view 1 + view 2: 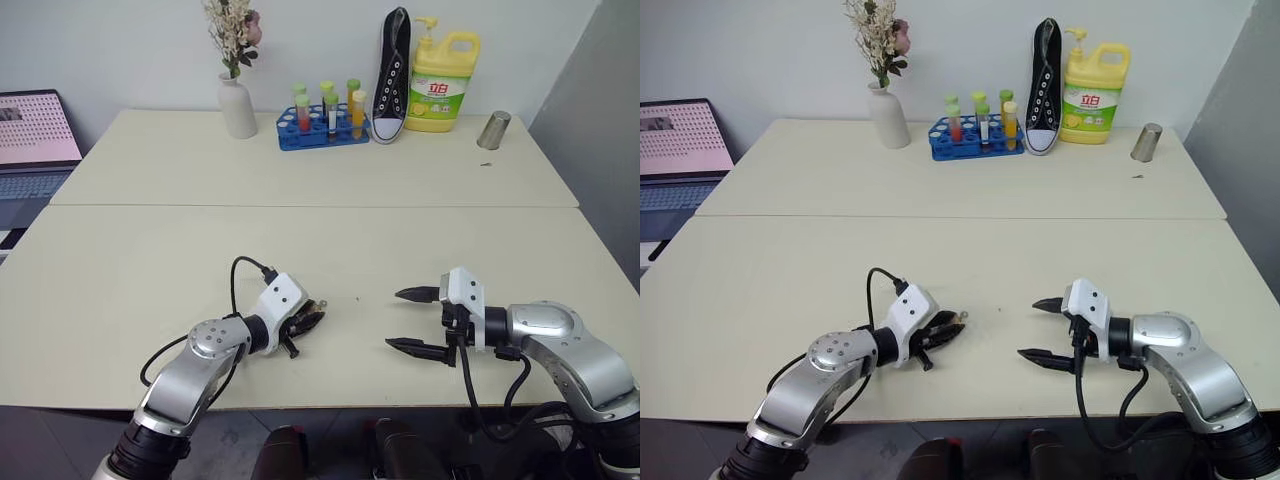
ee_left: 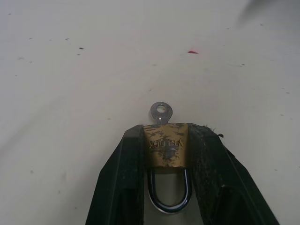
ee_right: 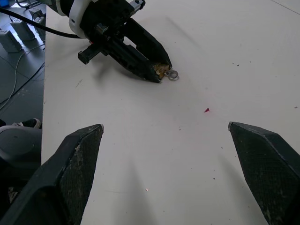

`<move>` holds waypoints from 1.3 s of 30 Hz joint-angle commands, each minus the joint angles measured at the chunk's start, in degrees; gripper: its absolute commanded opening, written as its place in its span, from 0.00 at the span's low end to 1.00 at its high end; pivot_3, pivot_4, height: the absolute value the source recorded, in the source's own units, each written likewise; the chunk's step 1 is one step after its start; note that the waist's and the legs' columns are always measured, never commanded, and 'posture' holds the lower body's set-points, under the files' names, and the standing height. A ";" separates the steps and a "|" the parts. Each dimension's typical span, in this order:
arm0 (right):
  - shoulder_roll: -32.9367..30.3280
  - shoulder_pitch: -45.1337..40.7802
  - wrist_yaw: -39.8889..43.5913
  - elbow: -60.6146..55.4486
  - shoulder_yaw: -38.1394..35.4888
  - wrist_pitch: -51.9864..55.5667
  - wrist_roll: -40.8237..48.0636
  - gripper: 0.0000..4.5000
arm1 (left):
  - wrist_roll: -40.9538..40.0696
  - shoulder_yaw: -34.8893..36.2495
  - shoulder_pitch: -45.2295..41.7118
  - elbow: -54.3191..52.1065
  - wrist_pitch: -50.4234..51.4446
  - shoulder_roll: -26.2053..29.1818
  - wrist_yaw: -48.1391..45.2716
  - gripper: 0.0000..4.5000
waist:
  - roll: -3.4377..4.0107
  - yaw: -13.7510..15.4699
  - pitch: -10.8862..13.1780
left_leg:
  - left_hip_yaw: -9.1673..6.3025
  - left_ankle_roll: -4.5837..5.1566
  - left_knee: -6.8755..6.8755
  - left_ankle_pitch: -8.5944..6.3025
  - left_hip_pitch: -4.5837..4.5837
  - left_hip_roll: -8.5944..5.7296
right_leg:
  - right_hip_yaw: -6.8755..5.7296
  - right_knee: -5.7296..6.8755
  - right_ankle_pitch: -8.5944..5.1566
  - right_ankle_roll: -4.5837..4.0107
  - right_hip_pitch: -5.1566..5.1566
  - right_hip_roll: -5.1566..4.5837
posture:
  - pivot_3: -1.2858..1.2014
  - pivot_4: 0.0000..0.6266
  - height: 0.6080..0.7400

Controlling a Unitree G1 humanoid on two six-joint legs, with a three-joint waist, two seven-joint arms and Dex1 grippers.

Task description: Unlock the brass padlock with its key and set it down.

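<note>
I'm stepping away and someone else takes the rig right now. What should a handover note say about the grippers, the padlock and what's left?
Left gripper: closed on the brass padlock, one finger on each side of its body, low over the table.
Right gripper: wide open, holding nothing, pointing toward the left one across a gap.
Key: its round head sticks out of the padlock's end, past the fingertips, facing the right gripper.
Shackle: points back between the left fingers; whether it is latched cannot be told.
Done: padlock gripped, key in place.
Left: right gripper takes the key and turns it, shackle opens, padlock is set down.
</note>
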 commanded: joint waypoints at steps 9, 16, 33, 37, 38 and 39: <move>0.69 -0.17 -2.33 -0.13 -5.04 -0.26 2.33 1.00 | 17.34 -6.20 -17.68 16.89 -61.20 5.34 -9.64 0.22 | -0.03 0.79 0.02 | 0.05 0.00 0.03 0.00 -0.05 -0.09 | 0.02 -0.05 0.07 -0.11 0.00 0.00 | 0.52 0.24 1.00; 2.90 -2.68 -5.32 -1.03 -8.96 9.95 11.94 1.00 | 30.21 -5.94 -25.39 29.91 -86.98 5.57 -0.71 0.22 | -0.04 0.67 0.03 | 0.07 0.00 0.01 0.00 -0.09 -0.02 | 0.02 -0.06 0.16 -0.26 -0.04 0.00 | 0.52 0.24 1.00; 7.67 -10.79 -7.03 1.60 -5.59 18.15 18.26 1.00 | 35.94 -5.30 -25.98 33.32 -93.22 5.69 8.93 0.22 | -0.04 0.61 0.03 | 0.06 0.00 0.02 0.00 -0.11 -0.02 | -0.03 -0.03 0.18 -0.22 -0.05 -0.01 | 0.52 0.24 1.00; 8.23 -11.18 -7.14 1.53 -5.31 18.80 18.65 0.92 | 36.35 -5.54 -25.98 33.05 -93.11 5.71 9.51 0.22 | -0.03 0.61 0.03 | 0.05 0.00 0.02 0.00 -0.11 0.00 | -0.04 -0.01 0.19 -0.22 -0.05 -0.01 | 0.52 0.24 1.00; 8.30 -11.24 -7.18 1.46 -5.17 18.95 18.71 0.87 | 36.45 -5.59 -26.00 33.01 -93.10 5.69 9.56 0.22 | -0.03 0.61 0.03 | 0.05 0.00 0.02 0.00 -0.11 0.00 | -0.04 -0.01 0.19 -0.22 -0.05 -0.01 | 0.52 0.24 1.00; 8.35 -11.27 -7.21 1.38 -5.00 19.00 18.64 0.80 | 36.48 -5.65 -26.00 32.98 -93.08 5.66 9.57 0.22 | -0.03 0.61 0.03 | 0.05 0.00 0.02 0.00 -0.11 0.00 | -0.04 -0.01 0.19 -0.23 -0.05 -0.01 | 0.52 0.24 1.00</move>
